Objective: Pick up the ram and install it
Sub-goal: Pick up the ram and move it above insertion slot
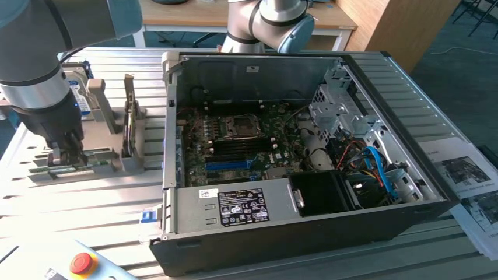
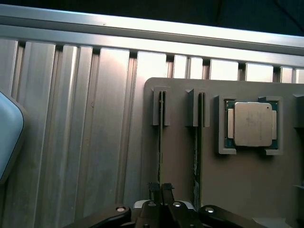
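tool (image 2: 160, 186) pressed together, pinching the thin top edge of the ram (image 2: 160, 142), one finger on each face of the stick. ram stands on edge in a slot of the grey holder (image 2: 237, 190), directly under the tool, seated in the slot. it is in the slot farther from the processor chip (image 2: 249, 124). the second stick (image 2: 196, 156) stands parallel in the slot nearer the chip, just beside the ram and not touched by the tool. the chip lies flat in its own pocket on the same holder.

in the exterior view the tool (image 1: 69, 157) is at the exterior view's left, lowered onto the holder (image 1: 109, 166), with the arm (image 1: 39, 76) coming down from the upper left of the frame.

the holder sits on a ribbed metal desk (image 1: 78, 204). an open computer case (image 1: 311, 233) lies on its side in the middle of the frame, well apart from the tool. the motherboard (image 1: 233, 146) is exposed inside, with a blue slot (image 1: 233, 165) near its lower edge. red button (image 1: 81, 262) at the lower left, papers (image 1: 467, 175) at the right edge, wooden table (image 1: 202, 17) across the top behind the desk.
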{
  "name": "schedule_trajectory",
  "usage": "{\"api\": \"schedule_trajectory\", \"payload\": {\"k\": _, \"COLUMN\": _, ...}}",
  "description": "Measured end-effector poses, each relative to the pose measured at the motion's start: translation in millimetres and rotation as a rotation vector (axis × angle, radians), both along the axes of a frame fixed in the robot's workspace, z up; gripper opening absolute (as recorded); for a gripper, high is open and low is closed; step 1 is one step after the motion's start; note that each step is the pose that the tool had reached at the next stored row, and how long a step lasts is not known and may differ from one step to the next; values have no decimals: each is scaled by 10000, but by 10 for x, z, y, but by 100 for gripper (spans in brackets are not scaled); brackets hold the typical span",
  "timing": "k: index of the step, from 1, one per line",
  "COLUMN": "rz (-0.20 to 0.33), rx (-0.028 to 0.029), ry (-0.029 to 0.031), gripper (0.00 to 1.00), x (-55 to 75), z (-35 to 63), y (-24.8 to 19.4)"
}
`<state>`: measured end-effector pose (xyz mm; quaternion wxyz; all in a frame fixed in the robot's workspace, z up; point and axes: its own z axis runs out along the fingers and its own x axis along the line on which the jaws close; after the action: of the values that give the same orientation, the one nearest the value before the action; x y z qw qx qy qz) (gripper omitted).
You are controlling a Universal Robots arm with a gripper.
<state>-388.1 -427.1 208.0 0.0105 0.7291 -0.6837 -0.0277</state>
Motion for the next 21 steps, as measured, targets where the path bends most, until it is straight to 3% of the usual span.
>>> {"api": "schedule_trajectory", "payload": {"k": 21, "rz": 0, "rx": -1, "ry": 1, "gripper": 12, "x": 0, "z": 267, "y": 0}}
